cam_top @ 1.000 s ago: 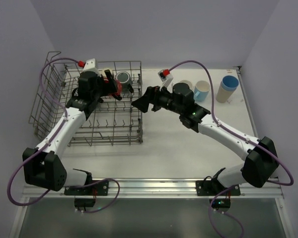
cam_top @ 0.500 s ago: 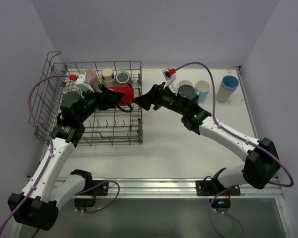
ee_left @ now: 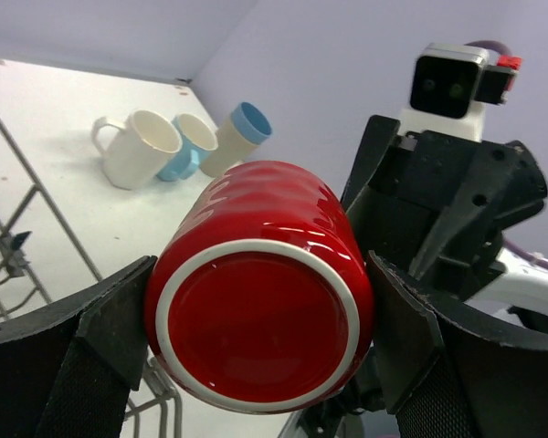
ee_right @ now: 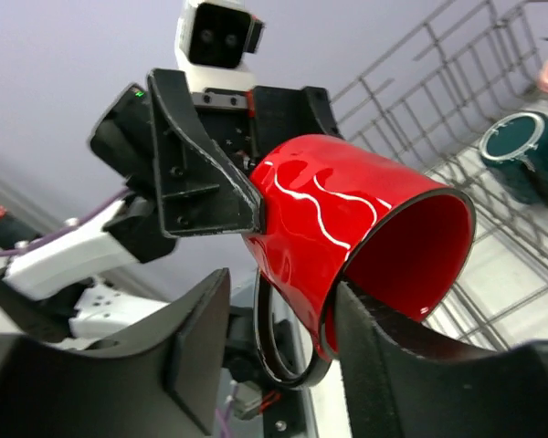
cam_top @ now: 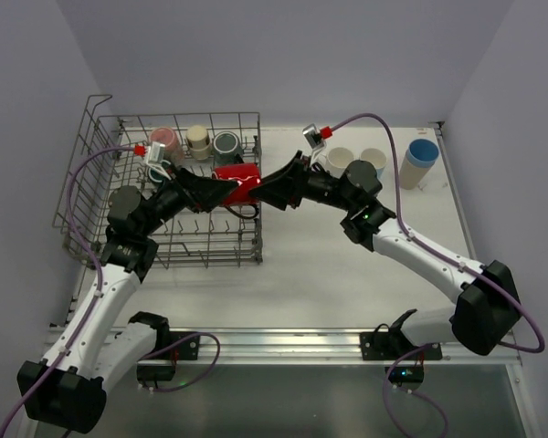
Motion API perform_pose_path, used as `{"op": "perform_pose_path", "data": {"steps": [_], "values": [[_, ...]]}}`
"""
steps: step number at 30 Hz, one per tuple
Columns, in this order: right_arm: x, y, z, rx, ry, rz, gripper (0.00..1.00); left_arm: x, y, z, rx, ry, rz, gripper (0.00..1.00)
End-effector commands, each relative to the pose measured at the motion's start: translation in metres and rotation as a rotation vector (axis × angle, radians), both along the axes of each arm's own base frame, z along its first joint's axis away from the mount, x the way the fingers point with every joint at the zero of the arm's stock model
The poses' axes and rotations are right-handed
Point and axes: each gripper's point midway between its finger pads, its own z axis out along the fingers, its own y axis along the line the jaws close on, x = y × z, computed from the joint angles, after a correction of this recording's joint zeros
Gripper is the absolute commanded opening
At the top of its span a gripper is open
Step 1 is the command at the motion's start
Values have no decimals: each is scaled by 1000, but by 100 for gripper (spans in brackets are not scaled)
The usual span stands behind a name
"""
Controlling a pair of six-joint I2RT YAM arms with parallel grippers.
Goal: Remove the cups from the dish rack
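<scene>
- White table (cam_top: 310,274): carries the rack on its left part; three unloaded cups stand at its far right.
- Large grey wire dish rack (cam_top: 194,262): three cups remain along its far row, a pink tumbler (cam_top: 164,139), a cream cup (cam_top: 198,139) and a dark teal cup (cam_top: 226,143); all three stand apart from both arms.
- Left gripper (cam_top: 217,187): clamped on the glossy red ribbed mug (cam_top: 238,178), one finger on each side of the body near the base; grip looks firm in the left wrist view.
- Right gripper (cam_top: 263,189): jaws half open and closing, one to each side of the mug's mouth end; whether either finger touches the rim cannot be told.
- Red mug: held in the air above the rack's right edge, lying on its side; long axis runs left to right between the two grippers, base toward the left wrist, open mouth toward the right wrist; handle hangs underneath.
- Judgement: handover in hand; the right arm is the receiver and is square on the mouth end, so its closing on the wall or rim must come before the left lets go; the hanging handle could foul the lower finger.
- Unloaded cups: a cream handled mug (cam_top: 340,160), a light blue cup (cam_top: 374,158) and a tall cream tumbler with blue inside (cam_top: 420,162); a likely set-down spot is beside them.
</scene>
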Motion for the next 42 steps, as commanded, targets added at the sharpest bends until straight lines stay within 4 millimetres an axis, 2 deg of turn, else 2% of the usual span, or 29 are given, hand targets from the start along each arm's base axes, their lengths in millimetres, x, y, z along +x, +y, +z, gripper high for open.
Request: {"op": "perform_pose_path", "data": {"steps": [1,6,9,11,13,14,15,17,18,20,22,23,25,26,27,28,29,31,32,33,34,35,36,37,38,40,42], "values": [[-25,3,31,109,-63,149,48,-22,-6,49,-110,-165,-85,22],[-34,8,39,196,-33,263,37,-28,-5,51,-136,-166,-90,27],[-30,11,41,201,-15,270,37,-30,-4,51,-161,-161,-88,31],[-29,12,43,208,-13,261,28,-31,-4,51,-164,-167,-97,33],[-29,10,46,214,-18,253,18,-30,-5,48,-154,-162,-96,45],[-29,10,46,214,-17,250,8,-30,-4,47,-147,-162,-93,53],[-30,9,47,215,-18,246,1,-28,-4,45,-133,-159,-82,71],[-30,7,47,214,-26,237,0,-27,-2,44,-110,-161,-66,92],[-30,4,47,210,-32,231,0,-18,3,39,-51,-146,-6,100],[-23,2,38,171,-1,208,0,-12,13,38,27,-141,73,100],[-16,-5,35,142,1,172,0,-2,32,33,145,-133,202,100],[-8,-5,21,86,26,133,0,-2,41,31,203,-150,245,100],[1,-12,20,32,12,70,0,0,58,31,261,-137,337,100],[9,-14,2,-57,26,32,0,-2,63,32,283,-145,363,100],[19,-18,9,-78,0,-18,0,0,73,30,333,-145,411,100],[24,-23,-8,-169,6,-42,0,-3,79,31,353,-156,434,100],[34,-30,4,-190,-27,-77,0,-3,89,23,402,-148,479,100],[48,-41,2,-273,-49,-116,0,-4,98,16,438,-148,521,100],[56,-49,-29,-405,-19,-122,0,-9,104,17,454,-168,544,100],[67,-56,-13,-435,-72,-162,0,-7,110,5,476,-150,571,100],[80,-63,-20,-500,-77,-209,0,-8,113,2,484,-152,583,100],[89,-69,-48,-620,-66,-202,0,-10,116,-6,493,-151,594,100],[101,-72,-36,-649,-110,-235,0,-10,116,-8,487,-156,600,100],[113,-85,-52,-759,-112,-280,0,-13,117,-8,478,-169,604,100],[122,-88,-56,-798,-113,-307,0,-12,116,-16,481,-159,601,100],[148,-94,-69,-904,-153,-346,0,-12,116,-16,473,-177,605,100],[169,-89,-80,-953,-159,-340,0,-11,124,-20,485,-168,646,100]]}}
